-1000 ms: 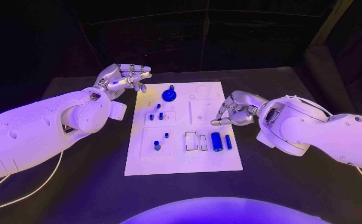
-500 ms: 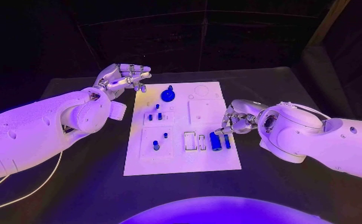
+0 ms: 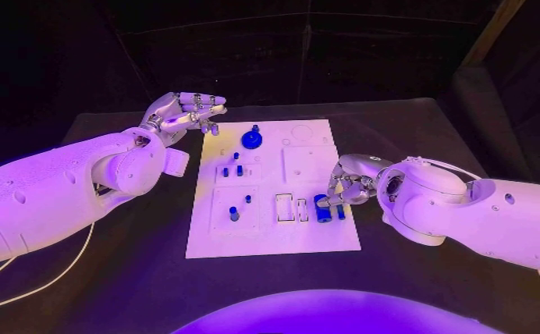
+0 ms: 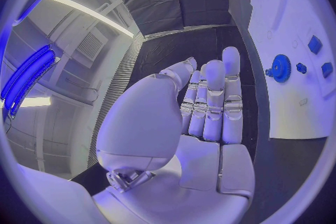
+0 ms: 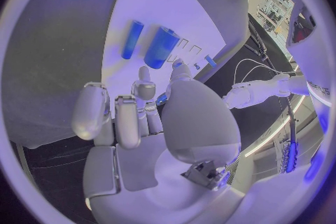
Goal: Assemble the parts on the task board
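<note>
The white task board (image 3: 282,236) lies mid-table. On it are a blue gear (image 3: 252,140), small blue pegs (image 3: 232,171), a thick blue cylinder (image 3: 323,209) and a thin blue rod (image 3: 340,211). My left hand (image 3: 186,111) hovers off the board's far left corner, fingers (image 4: 210,101) stretched side by side with nothing in them; the gear (image 4: 281,68) lies beyond them. My right hand (image 3: 346,186) hangs at the board's right edge, just above the thick cylinder (image 5: 161,47) and rod (image 5: 131,39). Its fingers (image 5: 133,117) curl toward the thumb. A blue sliver shows between them; I cannot tell if it is a part.
Black tabletop (image 3: 124,264) surrounds the board on all sides. Several empty outlined slots (image 3: 293,209) sit beside the thick cylinder. A white cable (image 3: 51,279) trails on the table under my left arm.
My right hand has slid along the board's right edge toward the near side, ending over the thick cylinder. My left hand has stayed in place.
</note>
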Controlling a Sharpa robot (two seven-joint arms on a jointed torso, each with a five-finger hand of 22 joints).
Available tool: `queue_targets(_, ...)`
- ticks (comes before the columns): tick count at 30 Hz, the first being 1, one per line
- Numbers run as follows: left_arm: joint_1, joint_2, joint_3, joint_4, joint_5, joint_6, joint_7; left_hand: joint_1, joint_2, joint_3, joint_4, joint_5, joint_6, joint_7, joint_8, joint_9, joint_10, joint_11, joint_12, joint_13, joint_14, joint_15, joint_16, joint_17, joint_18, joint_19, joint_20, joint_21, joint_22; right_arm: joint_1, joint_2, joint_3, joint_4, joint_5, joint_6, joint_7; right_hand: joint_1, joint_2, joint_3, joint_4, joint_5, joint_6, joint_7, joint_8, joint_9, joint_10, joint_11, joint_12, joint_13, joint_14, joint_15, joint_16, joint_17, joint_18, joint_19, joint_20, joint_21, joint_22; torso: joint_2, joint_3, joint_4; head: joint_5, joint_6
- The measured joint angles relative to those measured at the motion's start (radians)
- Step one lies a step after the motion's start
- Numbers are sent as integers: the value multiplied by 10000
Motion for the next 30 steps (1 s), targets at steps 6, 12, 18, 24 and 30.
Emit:
queue_targets(6,-1,0,-5,-1,0,15,0,0,0,0,0,0,0,0,0,0,0,0,0,0,0,0,0,-10,0,0,0,-38,-17,-236,186,-11,-148,-49,57,-25,-41,41,29,28,37,-1,-1,0,21,35,-36,46,138,0,0,0,-1,1,0,0,41,19,-9,-3,0,29,-40)
queue_targets(12,-1,-2,-13,-1,0,27,-2,0,0,0,0,0,0,0,0,0,0,0,0,-1,0,0,0,-10,1,0,0,-38,-16,-384,379,-9,-362,-90,176,-66,-41,41,30,30,37,-37,35,0,32,35,-36,93,179,0,1,0,-1,2,0,0,40,19,-15,-6,6,19,-63)
queue_targets(18,-1,-12,-25,-1,1,36,-4,0,0,0,0,0,0,0,0,0,0,0,0,-1,0,0,0,-10,0,0,0,-38,-16,-453,599,30,-492,-160,201,-88,-69,70,47,12,47,-33,35,89,103,35,-36,155,277,0,1,38,-2,2,0,0,40,39,-16,-6,22,15,-62)
queue_targets(24,-1,-21,-58,4,1,40,-7,0,0,0,0,0,0,0,-1,0,0,0,0,-2,0,0,0,-9,0,0,0,-38,-15,-499,694,38,-532,-217,63,-141,-62,263,150,-4,469,-86,-23,179,193,75,-4,324,600,0,1,38,-3,1,0,0,77,64,-23,-6,29,25,-65)
queue_targets(30,-1,-30,-67,13,1,42,-8,0,0,0,0,0,0,0,-1,1,0,0,0,-2,0,0,0,-9,0,0,0,-38,-15,-543,661,15,-460,-227,-321,-183,282,627,291,-64,1285,-149,-77,310,238,196,-55,520,1005,37,-36,79,-3,2,0,0,127,169,-27,-9,39,-23,-96)
